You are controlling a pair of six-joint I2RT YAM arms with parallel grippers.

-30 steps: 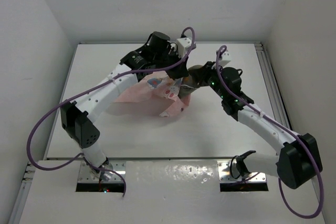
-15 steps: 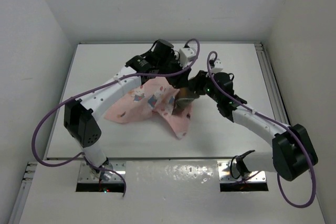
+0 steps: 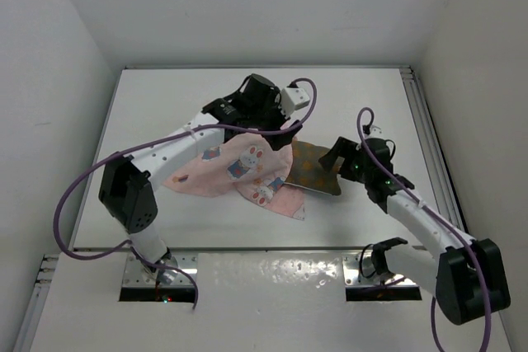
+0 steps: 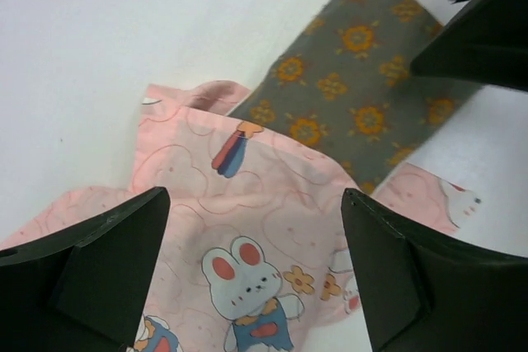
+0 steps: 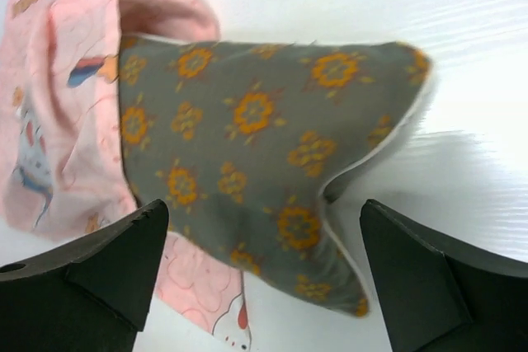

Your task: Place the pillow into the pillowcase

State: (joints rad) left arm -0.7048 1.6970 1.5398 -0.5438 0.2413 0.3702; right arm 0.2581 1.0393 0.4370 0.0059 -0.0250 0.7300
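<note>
Plainly, the job is only partly done: the pillow (image 3: 315, 169) lies flat on the worktop (image 3: 165, 96) with its left end tucked into the mouth of the pillowcase (image 3: 238, 166), and its right end, about half of it, lies bare toward the right arm. The left tool (image 4: 252, 212) hangs well above the pink cloth near the mouth, its fingers spread wide with nothing between them. The right tool (image 5: 264, 212) hovers over the exposed end of the pillow, equally wide and empty. Nothing holds either piece, so the first risk is that a push on the pillow drags the loose, crumpled case along the worktop instead of driving the cushion deeper. A second risk lies in the next pinch by the left tool. From the left wrist view the upper and lower layers of cloth cannot be told apart at the mouth. A grip that takes both would close the opening, and one that also catches the pillow's edge would lock the two together. The case is bunched to the left, so a far corner of the pillow could snag in a fold and stop short. The two arms also work close together, so they could knock into each other.
</note>
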